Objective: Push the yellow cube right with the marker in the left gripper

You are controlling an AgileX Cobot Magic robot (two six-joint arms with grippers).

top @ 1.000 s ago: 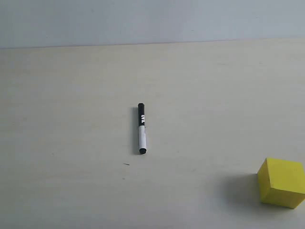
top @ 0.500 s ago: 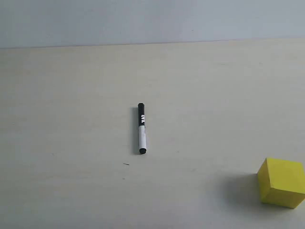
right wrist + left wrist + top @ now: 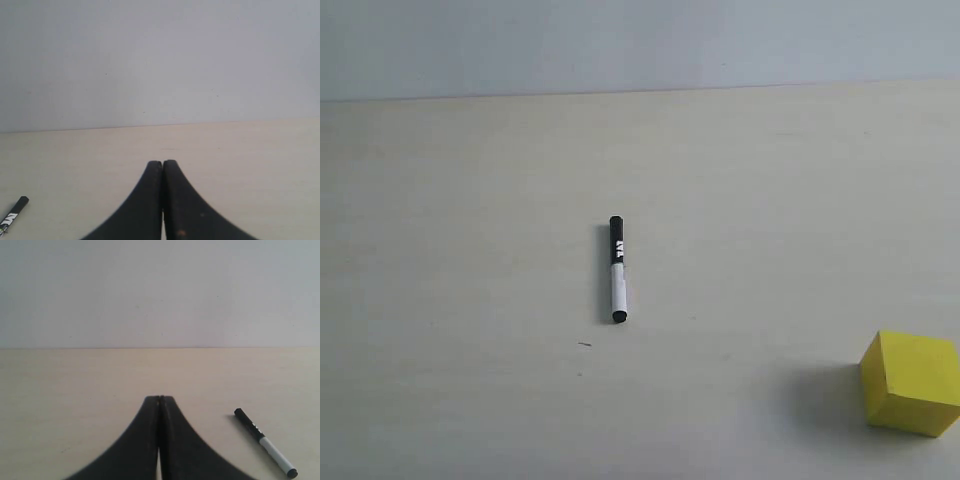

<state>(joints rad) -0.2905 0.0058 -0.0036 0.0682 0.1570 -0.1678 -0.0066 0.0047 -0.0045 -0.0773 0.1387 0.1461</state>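
Nothing has shifted since a second ago: the marker (image 3: 617, 270) lies flat near the middle of the worktop (image 3: 470, 250), black cap toward the far edge, tip toward the near edge. The yellow cube (image 3: 912, 396) sits well apart from it, at the right edge close to the near corner. The left fingers (image 3: 142, 437) are pressed fully together and grip nothing, and so are the right fingers (image 3: 145, 200)

It seems to be a simple robot laboratory bench. A wide, pale beige, matte tabletop (image 3: 470, 400) meets a bare, light grey wall (image 3: 640, 45) at the tabletop's far edge. The black, curved left gripper (image 3: 160, 399) and right gripper (image 3: 162, 163) reach over the tabletop.
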